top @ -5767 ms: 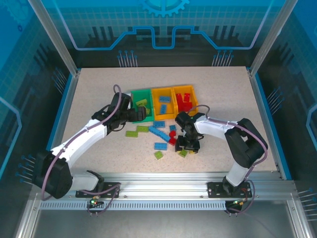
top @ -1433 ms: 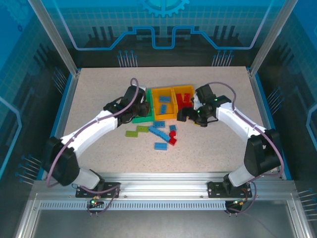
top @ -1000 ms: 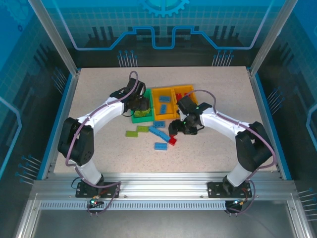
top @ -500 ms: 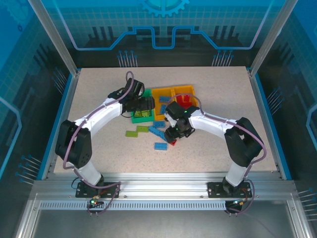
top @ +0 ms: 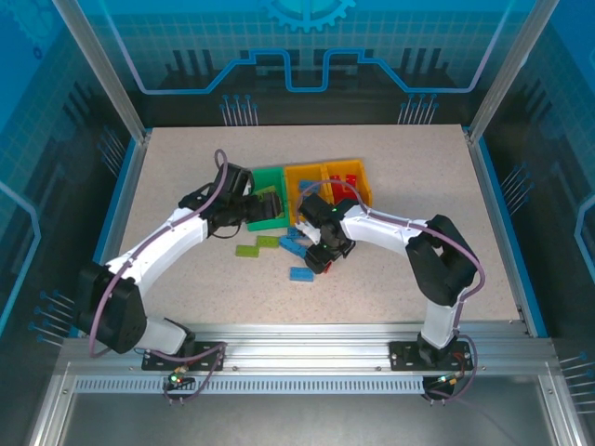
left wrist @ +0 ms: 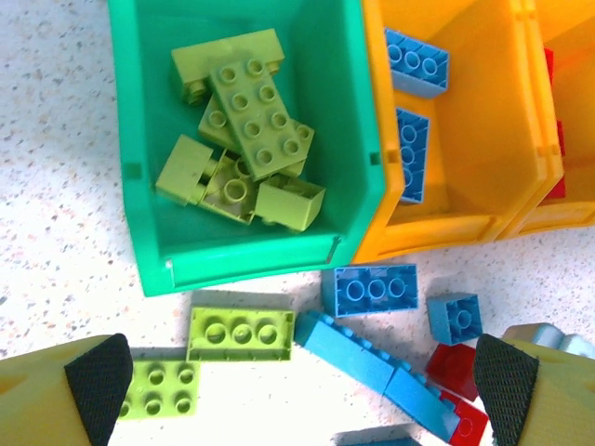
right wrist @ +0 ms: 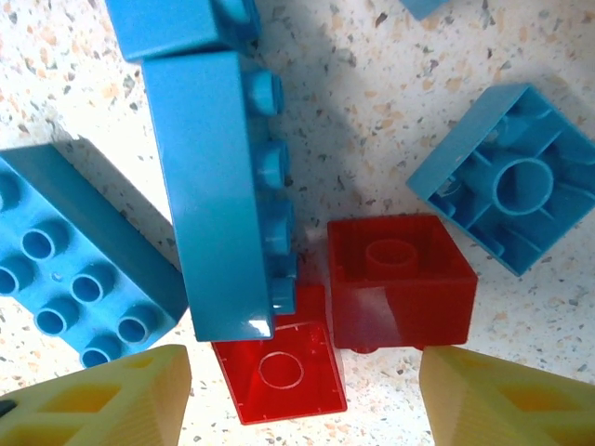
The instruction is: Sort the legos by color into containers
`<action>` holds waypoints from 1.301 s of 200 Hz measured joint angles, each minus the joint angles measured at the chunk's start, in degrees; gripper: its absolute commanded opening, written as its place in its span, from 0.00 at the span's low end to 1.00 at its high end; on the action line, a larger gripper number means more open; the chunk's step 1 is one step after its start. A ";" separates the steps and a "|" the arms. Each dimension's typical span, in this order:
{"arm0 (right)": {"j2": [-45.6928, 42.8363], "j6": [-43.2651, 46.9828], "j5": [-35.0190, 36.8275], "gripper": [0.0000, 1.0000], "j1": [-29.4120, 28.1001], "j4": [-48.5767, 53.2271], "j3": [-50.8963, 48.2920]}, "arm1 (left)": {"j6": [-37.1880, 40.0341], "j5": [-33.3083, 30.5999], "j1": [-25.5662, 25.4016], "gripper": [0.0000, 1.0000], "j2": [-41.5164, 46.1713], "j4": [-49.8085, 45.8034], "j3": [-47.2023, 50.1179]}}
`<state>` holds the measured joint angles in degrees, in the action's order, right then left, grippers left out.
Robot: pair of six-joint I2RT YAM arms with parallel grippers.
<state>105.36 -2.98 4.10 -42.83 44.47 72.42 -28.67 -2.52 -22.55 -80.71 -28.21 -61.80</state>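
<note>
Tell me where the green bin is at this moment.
In the top external view, the green bin is the left end of the row, joined to an orange bin on its right.

Right gripper (right wrist: 299, 401) down at six o'clock, yellow fingertips (right wrist: 102, 400) spread wide. Between them sits the lower red brick (right wrist: 279, 373), hollow side up. Upper red brick (right wrist: 400, 279) at four, just beside it. Long blue brick (right wrist: 223, 186) on its side at ten. Upturned blue square (right wrist: 511, 177) at two.

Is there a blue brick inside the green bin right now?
No, the green bin holds lime green bricks alone; blue bricks lie in the orange bin beside it.
</note>
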 measured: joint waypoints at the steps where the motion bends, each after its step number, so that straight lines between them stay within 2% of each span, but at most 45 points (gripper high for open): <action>1: 0.02 0.11 0.02 0.66 0.00 0.07 0.00 | 0.00 0.02 0.02 0.99 0.13 0.00 0.11; 127: 0.79 1.14 -0.87 0.68 -2.19 0.46 -1.07 | -1.51 -0.17 0.33 0.99 5.05 0.00 5.51; 154: 1.44 1.33 -0.57 0.59 -2.29 0.48 -0.98 | -1.51 -0.17 0.33 0.99 6.10 0.00 6.43; 177: 2.40 1.11 0.42 0.56 -2.36 0.31 -0.79 | -1.66 -0.20 0.33 0.99 6.60 -0.02 6.91; 218: 2.60 0.17 1.70 0.39 -2.56 0.24 -0.81 | -2.10 -0.22 0.33 0.99 7.06 -0.02 7.61; 260: -0.11 -0.83 2.08 0.32 -2.56 0.52 -0.85 | -2.54 -0.22 0.33 0.99 7.06 0.00 7.78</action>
<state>105.25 -3.81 6.17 -45.39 44.99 71.57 -31.20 -2.74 -22.22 -73.65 -28.21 -54.02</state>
